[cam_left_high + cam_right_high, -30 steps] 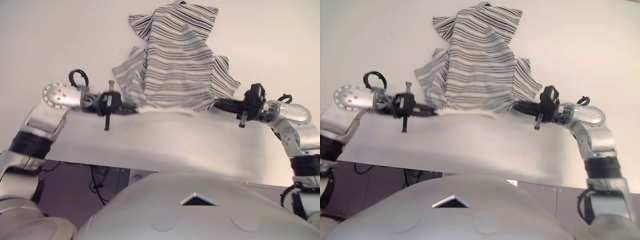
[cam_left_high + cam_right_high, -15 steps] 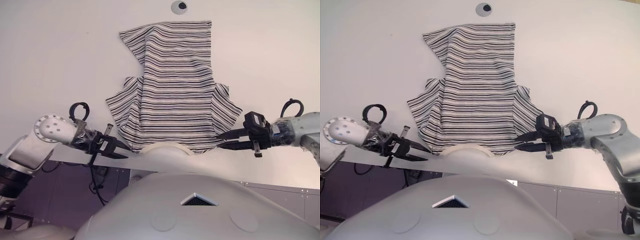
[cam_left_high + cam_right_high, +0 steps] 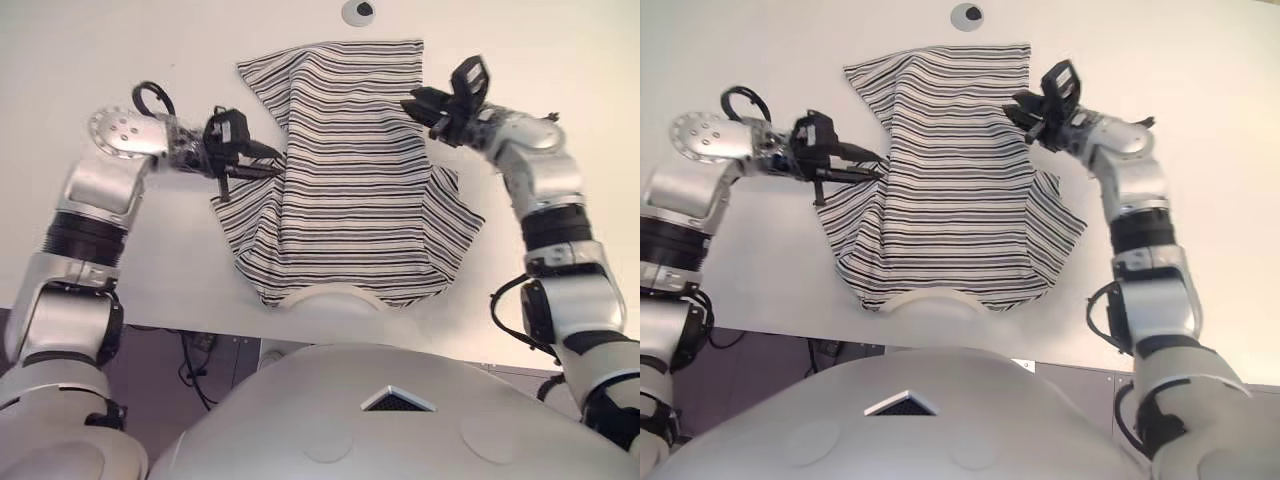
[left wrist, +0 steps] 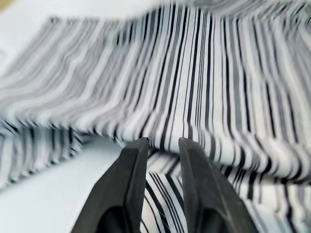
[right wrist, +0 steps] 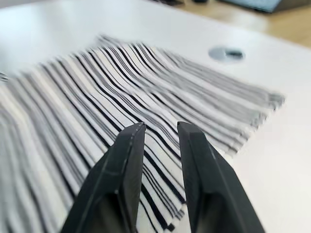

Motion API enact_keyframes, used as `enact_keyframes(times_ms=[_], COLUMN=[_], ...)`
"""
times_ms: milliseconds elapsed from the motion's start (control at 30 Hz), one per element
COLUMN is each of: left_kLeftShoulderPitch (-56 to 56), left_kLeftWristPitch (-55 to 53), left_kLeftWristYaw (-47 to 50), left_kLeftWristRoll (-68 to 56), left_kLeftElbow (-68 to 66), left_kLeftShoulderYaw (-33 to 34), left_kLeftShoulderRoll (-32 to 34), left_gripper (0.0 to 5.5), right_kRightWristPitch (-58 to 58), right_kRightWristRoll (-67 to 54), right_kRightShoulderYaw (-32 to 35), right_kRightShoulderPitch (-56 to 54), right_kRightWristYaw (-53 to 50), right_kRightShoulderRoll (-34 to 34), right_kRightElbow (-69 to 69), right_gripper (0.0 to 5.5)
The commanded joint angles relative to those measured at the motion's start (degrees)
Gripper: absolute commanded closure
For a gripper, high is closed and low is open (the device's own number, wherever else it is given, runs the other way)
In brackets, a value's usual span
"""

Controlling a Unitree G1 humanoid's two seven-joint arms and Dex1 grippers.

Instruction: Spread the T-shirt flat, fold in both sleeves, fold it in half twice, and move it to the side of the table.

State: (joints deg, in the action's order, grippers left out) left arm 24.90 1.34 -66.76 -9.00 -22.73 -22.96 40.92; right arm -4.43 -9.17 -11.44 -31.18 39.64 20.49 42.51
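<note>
Both grippers have left the near edge of the table point(image 3: 110, 50), where they stood half a second ago on either side of the collar, and now hang farther in, one at each side of the T-shirt point(image 3: 350, 200). The garment has kept the position it held then: collar at the near edge, hem toward the far edge just short of the round grommet point(image 3: 359, 11), sleeves flared out left and right near the collar. I judge that the pull toward the near edge is finished and that the spreading step now passes to the side edges, since the body is narrow and rumpled along its left side. The left gripper point(image 4: 163, 141) has its fingers a small gap apart with nothing between them. Its tips are at the shirt's left side edge, where the body fabric overlaps the left sleeve. The right gripper point(image 5: 160, 127) also shows a narrow gap and holds nothing. It sits over the shirt's right side edge, nearer the hem's right corner. Whether either gripper touches the cloth cannot be determined.
</note>
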Motion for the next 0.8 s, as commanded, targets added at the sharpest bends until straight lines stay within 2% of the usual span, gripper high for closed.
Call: enact_keyframes(times_ms=[33,167,267,367,467,567,700,800], left_kLeftShoulderPitch=[0.5,0.8,1.3,2.6,3.3,0.8,-9.4,-17.3], left_kLeftWristPitch=[12.5,15.7,17.5,16.8,14.1,7.7,-8.8,-18.0], left_kLeftWristYaw=[5.8,5.8,6.5,7.7,7.6,3.3,-1.7,-2.7], left_kLeftWristRoll=[12.2,12.0,12.1,8.2,2.1,-5.3,-14.0,-16.5], left_kLeftElbow=[-15.7,-19.7,-22.1,-21.9,-19.1,-12.0,-0.8,4.9], left_kLeftShoulderYaw=[-4.0,-2.3,-1.1,2.9,9.3,15.6,22.4,23.5], left_kLeftShoulderRoll=[-2.0,-1.8,-2.1,-4.9,-6.2,-3.5,3.4,5.6], left_gripper=[4.43,4.43,4.43,4.43,4.43,4.43,4.43,3.91], right_kRightWristPitch=[6.3,6.5,8.8,15.0,24.6,29.1,25.6,22.4], right_kRightWristRoll=[14.4,17.9,17.4,11.6,8.1,3.0,-0.8,-0.7], right_kRightShoulderYaw=[-7.3,-8.3,-6.3,0.0,5.3,11.1,15.7,16.8], right_kRightShoulderPitch=[-6.3,-5.7,-6.1,-7.9,-7.5,-3.6,6.7,13.5], right_kRightWristYaw=[-10.9,-14.6,-13.8,-11.6,-11.0,-9.4,-11.3,-13.5], right_kRightShoulderRoll=[-0.8,3.7,3.8,1.6,2.7,4.3,4.0,2.4], right_kRightElbow=[24.8,30.5,31.7,29.5,24.1,14.1,-3.5,-10.4], right_gripper=[4.31,4.31,4.31,4.31,4.31,4.31,4.31,4.27])
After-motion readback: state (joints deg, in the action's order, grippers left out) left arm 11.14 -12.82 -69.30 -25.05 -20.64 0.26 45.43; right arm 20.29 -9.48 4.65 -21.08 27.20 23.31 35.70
